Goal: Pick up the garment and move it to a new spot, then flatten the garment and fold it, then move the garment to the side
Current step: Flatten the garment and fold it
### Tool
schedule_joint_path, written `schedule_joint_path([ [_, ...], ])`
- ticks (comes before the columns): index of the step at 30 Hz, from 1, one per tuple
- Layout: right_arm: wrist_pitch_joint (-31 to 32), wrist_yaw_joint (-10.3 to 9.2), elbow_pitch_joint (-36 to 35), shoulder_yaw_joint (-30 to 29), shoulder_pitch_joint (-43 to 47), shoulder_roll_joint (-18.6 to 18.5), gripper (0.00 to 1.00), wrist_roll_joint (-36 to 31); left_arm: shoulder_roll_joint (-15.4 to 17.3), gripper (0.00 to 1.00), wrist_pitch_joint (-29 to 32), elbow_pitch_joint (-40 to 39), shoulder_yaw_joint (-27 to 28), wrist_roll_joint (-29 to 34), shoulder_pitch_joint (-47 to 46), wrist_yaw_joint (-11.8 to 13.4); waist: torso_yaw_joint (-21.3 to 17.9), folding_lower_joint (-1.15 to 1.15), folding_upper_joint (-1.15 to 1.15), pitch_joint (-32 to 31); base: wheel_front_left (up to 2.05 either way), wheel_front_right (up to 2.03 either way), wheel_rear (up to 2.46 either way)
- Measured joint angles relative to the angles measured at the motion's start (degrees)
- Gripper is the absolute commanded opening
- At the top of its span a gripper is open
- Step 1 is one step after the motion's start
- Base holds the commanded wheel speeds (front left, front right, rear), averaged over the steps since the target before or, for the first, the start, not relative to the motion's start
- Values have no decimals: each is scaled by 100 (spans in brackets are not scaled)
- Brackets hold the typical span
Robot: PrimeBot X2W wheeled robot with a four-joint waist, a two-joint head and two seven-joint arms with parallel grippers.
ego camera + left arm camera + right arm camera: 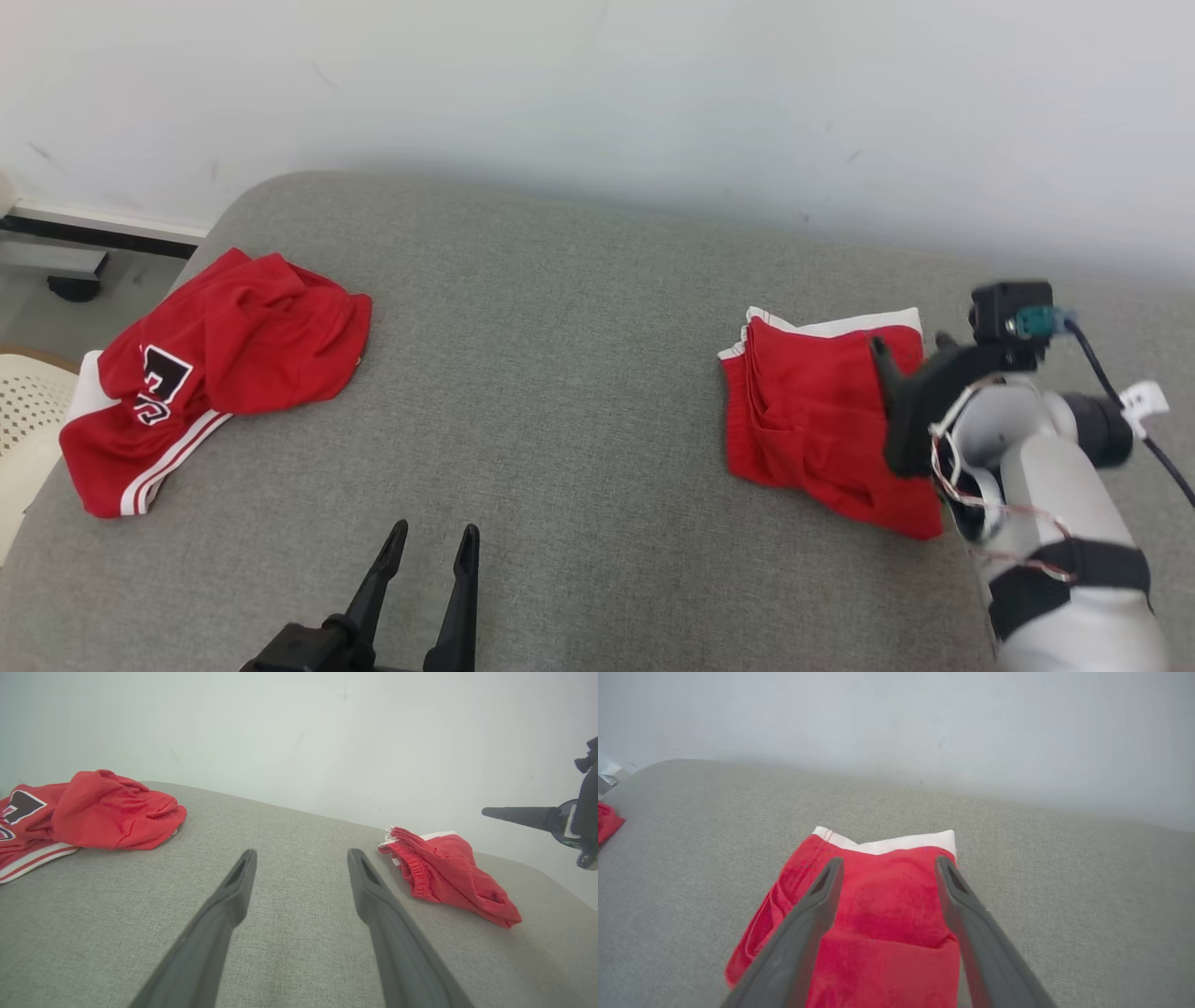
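Folded red cloth garment (803, 420) lies right on the grey fabric cushion (560, 327), long axis near-to-far, white hem farthest. Right gripper (888, 861) hangs over it, jaws released; left gripper (436, 530) gapes empty.

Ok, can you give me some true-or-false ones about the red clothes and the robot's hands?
1. The folded garment lies on the grey cushion, on the robot's right. True.
2. The right gripper is squeezing it. False: it is wide open over the garment and holds nothing.
3. The crumpled garment has white stripes. True.
4. The left gripper holds the crumpled garment. False: it is open over bare cushion, apart from it.
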Motion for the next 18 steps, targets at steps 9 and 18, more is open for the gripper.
schedule_joint_path([
  [9,-69,0,-122,332,580,56,0,-341,-45,100,0,16,-58,-2,-64,-10,-7,0,0,131,0,0,0],
  [18,-171,0,403,1129,539,149,0,-227,-71,100,-18,107,-16,-15,-173,-71,137,1,0,278,0,0,0],
])
